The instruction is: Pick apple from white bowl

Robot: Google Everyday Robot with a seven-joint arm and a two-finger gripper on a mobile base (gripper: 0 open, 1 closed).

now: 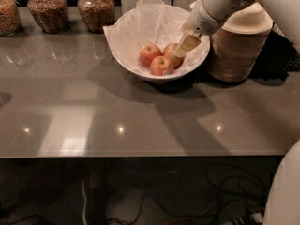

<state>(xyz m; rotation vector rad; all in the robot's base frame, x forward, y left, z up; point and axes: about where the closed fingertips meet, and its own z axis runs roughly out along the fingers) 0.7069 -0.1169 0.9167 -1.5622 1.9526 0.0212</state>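
The white bowl point(125, 59), lined with crinkled white tissue paper point(140, 27), stands at the back middle of the grey table. Three apples lie in it. The palest apple point(169, 51) is at the right, partly hidden behind my gripper. Two redder apples point(150, 54) point(161, 66) lie to its left and front. My gripper point(186, 45) reaches down from the upper right into the bowl and sits right at the pale apple's right side. I cannot tell whether it touches the apple.
A stack of beige disposable bowls point(239, 50) stands just right of the white bowl, under my arm. Three glass jars of grain point(47, 8) line the back left. The table's front edge point(140, 154) runs across the lower middle. Part of my arm shows at bottom right.
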